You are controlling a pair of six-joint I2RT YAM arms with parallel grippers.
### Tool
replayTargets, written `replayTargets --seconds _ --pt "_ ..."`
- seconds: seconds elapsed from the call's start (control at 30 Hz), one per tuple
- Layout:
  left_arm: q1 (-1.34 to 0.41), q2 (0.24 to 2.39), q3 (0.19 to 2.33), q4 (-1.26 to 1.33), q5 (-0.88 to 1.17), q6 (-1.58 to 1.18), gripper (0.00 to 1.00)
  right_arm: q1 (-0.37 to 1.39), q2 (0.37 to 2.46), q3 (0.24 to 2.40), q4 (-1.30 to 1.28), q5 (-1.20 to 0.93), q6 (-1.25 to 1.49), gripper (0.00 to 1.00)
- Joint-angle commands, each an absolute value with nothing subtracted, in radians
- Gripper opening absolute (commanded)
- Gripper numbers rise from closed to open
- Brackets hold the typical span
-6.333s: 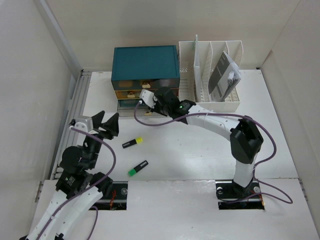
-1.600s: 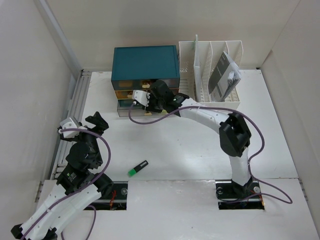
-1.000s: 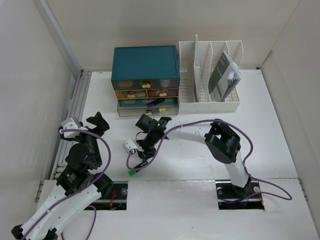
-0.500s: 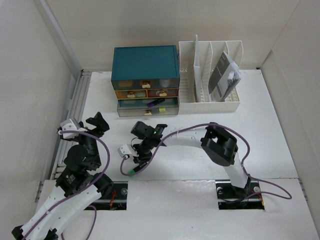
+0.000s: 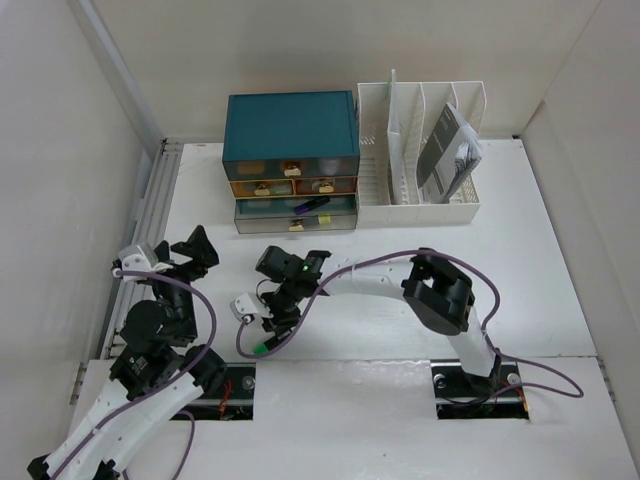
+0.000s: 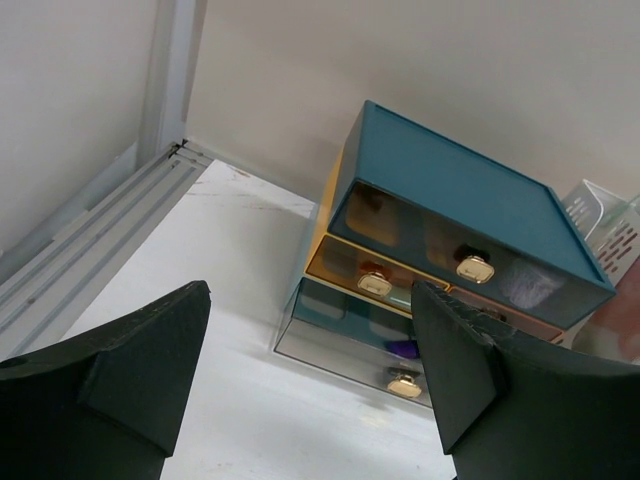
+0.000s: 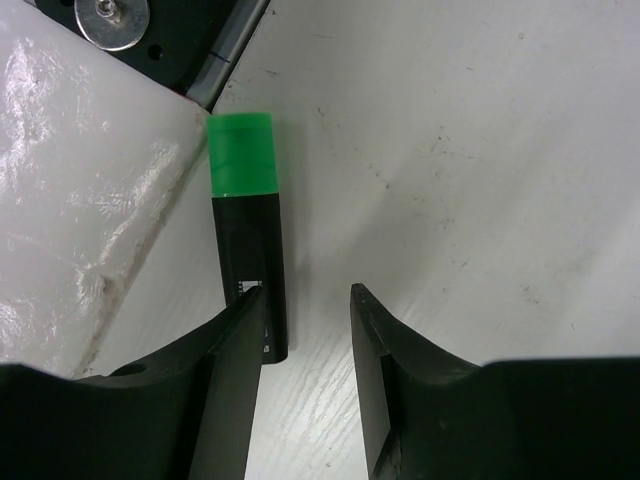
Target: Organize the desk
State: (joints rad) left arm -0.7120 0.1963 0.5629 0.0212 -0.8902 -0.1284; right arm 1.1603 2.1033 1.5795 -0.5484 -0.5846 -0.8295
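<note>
On the white desk (image 5: 400, 320) a black highlighter with a green cap (image 7: 245, 230) lies near the front cut-out (image 5: 235, 385). Its green cap (image 5: 262, 347) also shows in the top view. My right gripper (image 7: 305, 295) hangs low over it, open. The highlighter's butt end lies beside and partly behind the left finger (image 7: 235, 360), and reaches into the gap between the two fingers. From above, the right gripper (image 5: 275, 322) is at the front left of the desk. My left gripper (image 5: 192, 252) is raised at the left, open and holding nothing.
A teal drawer box (image 5: 290, 160) stands at the back with its lower clear drawer (image 6: 370, 350) showing a purple item. A white slotted file rack (image 5: 420, 150) holding a booklet stands to its right. A metal rail (image 5: 150, 220) runs along the left edge.
My right arm has swung from the drawer box down to the green highlighter and settled lower over it. The yellow highlighter has gone from the desk. The left arm has drawn back left.
</note>
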Motion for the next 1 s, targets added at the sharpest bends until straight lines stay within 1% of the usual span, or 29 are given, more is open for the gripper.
replayTargets --seconds 0.0,0.17,0.43,0.5,0.67,0.9,0.93,0.97 --pt "-0.716 0.175 0.554 0.086 -0.868 -0.103 0.78 1.172 2.088 1.626 -0.574 -0.629 -0.821 0.45" --pt "-0.716 0.175 0.545 0.095 -0.868 -0.103 0.78 1.193 2.097 1.617 -0.583 -0.675 -0.83 0.46" --pt "-0.716 0.175 0.545 0.095 -0.877 -0.103 0.78 1.233 2.108 1.608 -0.595 -0.684 -0.848 0.46" --pt "-0.716 0.175 0.545 0.095 -0.877 -0.103 0.78 1.233 2.117 1.595 -0.577 -0.661 -0.848 0.46" --pt "-0.716 0.175 0.545 0.095 -0.877 -0.103 0.78 1.233 2.149 1.562 -0.477 -0.503 -0.805 0.46" --pt "-0.716 0.175 0.545 0.095 -0.877 -0.103 0.78 1.233 2.194 1.562 -0.457 -0.433 -0.784 0.46" --pt "-0.716 0.175 0.545 0.095 -0.877 -0.103 0.77 1.233 2.194 1.562 -0.446 -0.419 -0.775 0.46" --pt "-0.716 0.175 0.545 0.095 -0.877 -0.103 0.77 1.233 2.203 1.562 -0.446 -0.419 -0.775 0.41"
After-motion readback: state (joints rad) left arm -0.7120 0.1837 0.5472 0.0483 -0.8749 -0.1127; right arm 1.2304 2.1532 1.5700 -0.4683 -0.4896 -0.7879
